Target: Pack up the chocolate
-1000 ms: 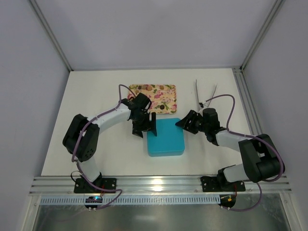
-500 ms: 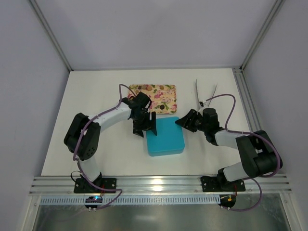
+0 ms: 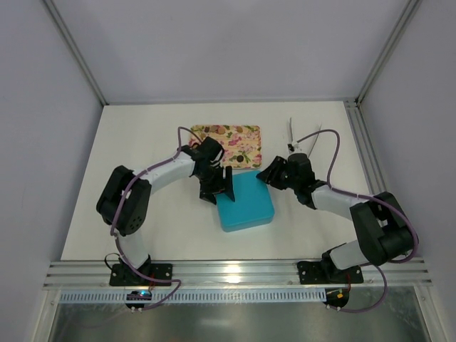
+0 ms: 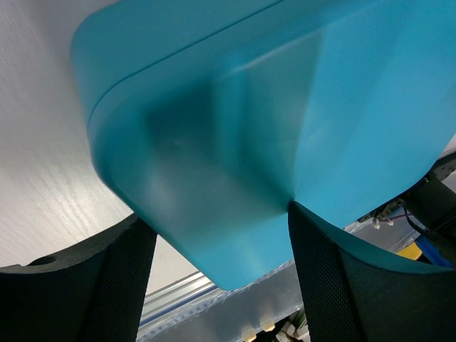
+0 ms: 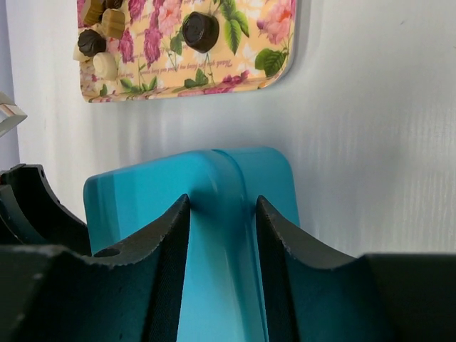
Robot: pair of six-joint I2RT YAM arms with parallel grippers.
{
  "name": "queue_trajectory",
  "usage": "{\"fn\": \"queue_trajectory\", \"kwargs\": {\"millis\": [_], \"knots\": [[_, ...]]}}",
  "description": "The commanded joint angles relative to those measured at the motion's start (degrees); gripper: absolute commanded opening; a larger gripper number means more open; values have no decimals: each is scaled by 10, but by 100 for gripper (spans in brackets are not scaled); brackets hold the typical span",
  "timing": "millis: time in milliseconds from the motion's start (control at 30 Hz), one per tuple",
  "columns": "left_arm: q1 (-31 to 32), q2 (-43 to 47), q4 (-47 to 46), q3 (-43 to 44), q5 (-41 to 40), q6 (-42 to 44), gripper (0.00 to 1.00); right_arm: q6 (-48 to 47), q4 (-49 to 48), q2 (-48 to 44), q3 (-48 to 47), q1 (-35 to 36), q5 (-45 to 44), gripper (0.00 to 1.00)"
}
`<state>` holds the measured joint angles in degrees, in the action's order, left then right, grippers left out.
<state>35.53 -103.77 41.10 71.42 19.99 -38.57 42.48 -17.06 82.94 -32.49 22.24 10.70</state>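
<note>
Several chocolate pieces (image 5: 200, 30) lie on the flowered tray (image 3: 228, 135), dark, brown and cream, clustered at its far corner (image 5: 91, 41). A closed teal box (image 3: 246, 203) sits just in front of the tray. My left gripper (image 3: 216, 187) straddles the box's far left corner (image 4: 214, 142) with wide jaws; one finger (image 4: 335, 271) presses the box wall and the other finger (image 4: 78, 285) sits at its edge. My right gripper (image 3: 267, 176) is at the far right corner, its jaws narrow but apart around the corner ridge (image 5: 222, 200).
White tongs (image 3: 299, 139) lie on the table behind the right arm. An aluminium rail (image 3: 235, 271) runs along the near edge, and grey walls close the back and both sides.
The right gripper moved slightly farther back at the box's far right corner and its jaws narrowed. The box turned slightly. The left gripper closed a little and stayed at the left corner.
</note>
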Motion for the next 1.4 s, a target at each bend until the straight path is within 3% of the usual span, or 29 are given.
{"fn": "queue_trajectory", "kwargs": {"millis": [0,333,633,767,1100,1367], "knots": [[14,-57,28,-51,-99,33,70,-41,167,54,20,31,-85,36],[35,-56,-11,-79,-73,37,70,-42,219,110,-9,58,-104,33],[32,-7,-23,-83,-71,40,69,-31,249,44,10,64,-104,34],[31,17,-42,-101,-92,10,67,-45,269,35,-1,64,-104,39],[-13,135,-118,-187,-143,-64,80,-69,294,51,-33,63,-82,42],[-34,113,-153,-195,-131,-71,72,-77,323,58,-64,64,-78,42]]}}
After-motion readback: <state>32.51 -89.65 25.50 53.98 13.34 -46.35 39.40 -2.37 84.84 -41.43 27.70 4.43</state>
